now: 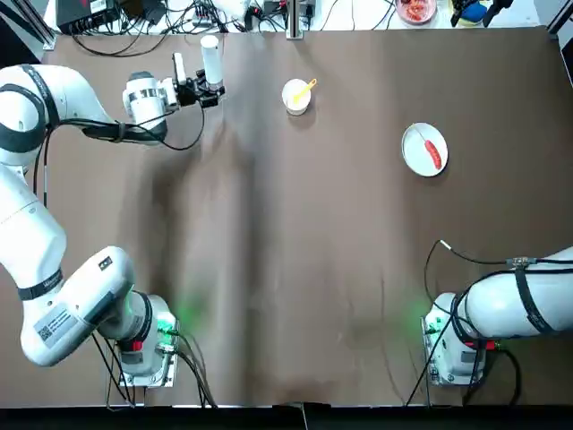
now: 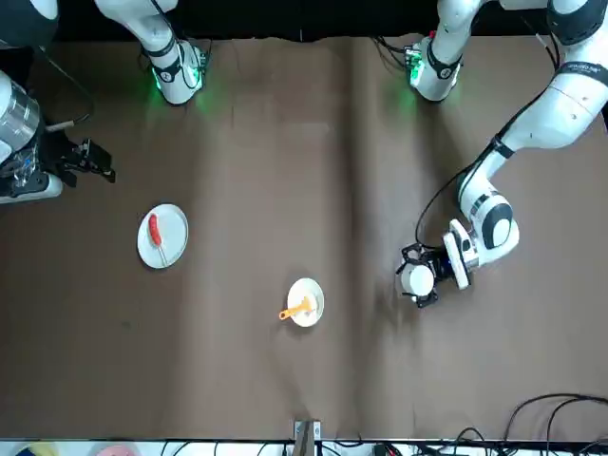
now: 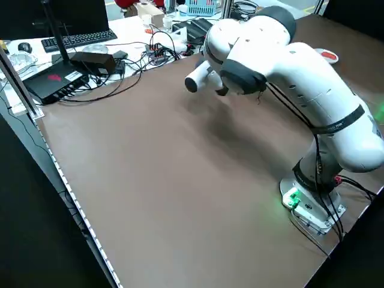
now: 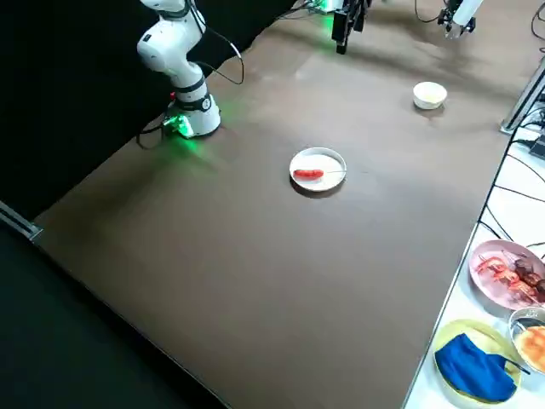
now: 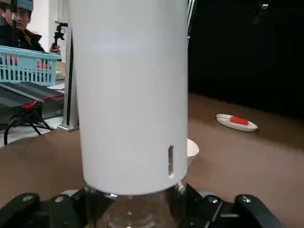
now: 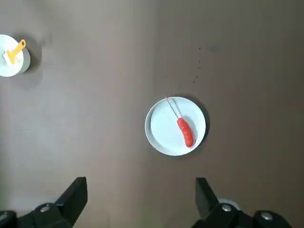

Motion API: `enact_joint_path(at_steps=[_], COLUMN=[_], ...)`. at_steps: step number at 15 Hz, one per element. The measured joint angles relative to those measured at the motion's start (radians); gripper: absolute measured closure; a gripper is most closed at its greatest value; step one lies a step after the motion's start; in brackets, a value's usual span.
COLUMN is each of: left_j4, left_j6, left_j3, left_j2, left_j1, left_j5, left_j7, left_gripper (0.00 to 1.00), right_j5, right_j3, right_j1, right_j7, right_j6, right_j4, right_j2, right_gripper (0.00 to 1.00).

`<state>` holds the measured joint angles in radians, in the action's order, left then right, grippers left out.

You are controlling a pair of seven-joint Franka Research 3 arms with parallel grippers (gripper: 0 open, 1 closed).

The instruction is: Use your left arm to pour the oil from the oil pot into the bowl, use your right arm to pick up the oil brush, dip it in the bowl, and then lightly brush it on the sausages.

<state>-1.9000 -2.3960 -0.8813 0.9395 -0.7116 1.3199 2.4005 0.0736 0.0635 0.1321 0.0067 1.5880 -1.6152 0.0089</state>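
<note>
The left gripper (image 1: 208, 90) has its fingers closed around the slim clear oil pot with a white round cap (image 1: 210, 56), standing upright. Beyond it sits the small white round bowl (image 1: 296, 96), with the yellow-handled oil brush (image 1: 304, 89) resting in it. The right gripper (image 6: 141, 202) hangs with fingers spread wide, high above the flat white plate (image 6: 161, 135) bearing the small red sausage (image 6: 185, 131).

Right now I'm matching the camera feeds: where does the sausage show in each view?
Top: sausage on the plate, far right.
Front: left.
Left side: top right.
Right side: centre.
Left wrist: far off, right.
Right wrist: centre.
Shared landmark: its white plate.
</note>
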Motion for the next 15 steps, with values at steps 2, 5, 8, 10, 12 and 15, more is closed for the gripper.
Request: enact_joint_path(at_steps=[2,5,8,10,12,15], left_j4=[-0.012,-0.015,-0.001,0.022,0.035,0.033], left_j6=[-0.057,-0.18,-0.293,-0.368,-0.475,-0.539], left_j3=[-0.037,-0.058,-0.059,-0.065,-0.1,-0.116], left_j2=[-0.004,-0.01,-0.012,-0.021,-0.028,-0.041], left_j1=[0.005,0.06,0.15,0.195,0.208,0.233], left_j5=[0.017,0.024,0.1,0.145,0.149,0.15], left_j7=[0.033,0.065,0.107,0.136,0.137,0.14], left_gripper=[0.44,0.44,0.44,0.44,0.44,0.44], right_j5=[0.0,0.0,0.0,0.0,0.0,0.0], right_j3=[0.0,0.0,0.0,0.0,0.0,0.0], right_j1=[0.0,0.0,0.0,0.0,0.0,0.0], right_j7=[0.0,0.0,0.0,0.0,0.0,0.0], right_j6=[0.0,0.0,0.0,0.0,0.0,0.0], right_j4=[0.0,0.0,0.0,0.0,0.0,0.0], right_j2=[0.0,0.0,0.0,0.0,0.0,0.0], right_gripper=[0.0,0.0,0.0,0.0,0.0,0.0])
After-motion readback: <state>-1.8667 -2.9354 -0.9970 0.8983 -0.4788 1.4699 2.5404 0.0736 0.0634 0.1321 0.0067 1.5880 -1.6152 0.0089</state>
